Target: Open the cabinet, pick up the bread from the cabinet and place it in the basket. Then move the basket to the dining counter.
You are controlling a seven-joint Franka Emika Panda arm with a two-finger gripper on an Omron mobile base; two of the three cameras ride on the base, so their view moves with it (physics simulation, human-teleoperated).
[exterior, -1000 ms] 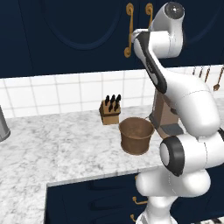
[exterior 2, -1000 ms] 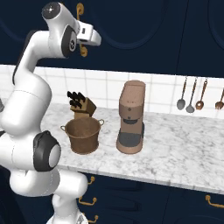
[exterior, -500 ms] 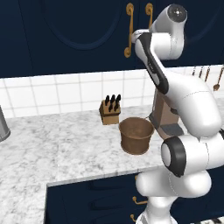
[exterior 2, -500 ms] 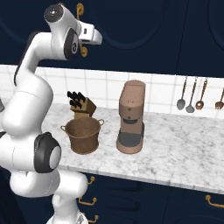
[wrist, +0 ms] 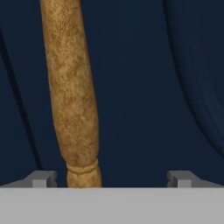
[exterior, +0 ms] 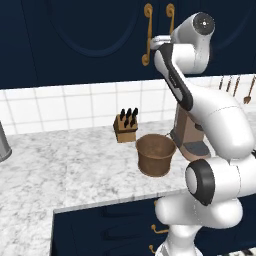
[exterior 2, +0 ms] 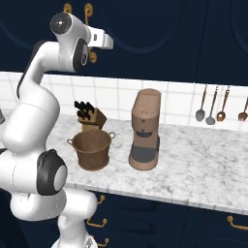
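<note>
The navy cabinet (exterior: 90, 40) stands with both arched doors shut. Its long brass handle (wrist: 74, 96) rises close in the hand view, between my two fingertips and nearer the left one. My gripper (wrist: 111, 179) is open and wide apart, holding nothing. From the base it (exterior: 156, 44) is raised against the pair of brass handles (exterior: 147, 35). The round brown basket (exterior: 156, 154) stands upright and empty on the marble worktop, also seen as the basket (exterior 2: 92, 149) from the right. The bread is hidden and the dining counter is out of view.
A wooden knife block (exterior: 126, 126) sits behind the basket by the tiled wall. A brown coffee machine (exterior 2: 145, 128) stands to the basket's right. Utensils (exterior 2: 213, 104) hang on the wall further right. Navy drawers with brass pulls (exterior 2: 97, 223) lie under the worktop.
The arm's upper joint has dropped slightly while the hand stays up at the cabinet handles. The doors are still shut and the basket has not moved.
</note>
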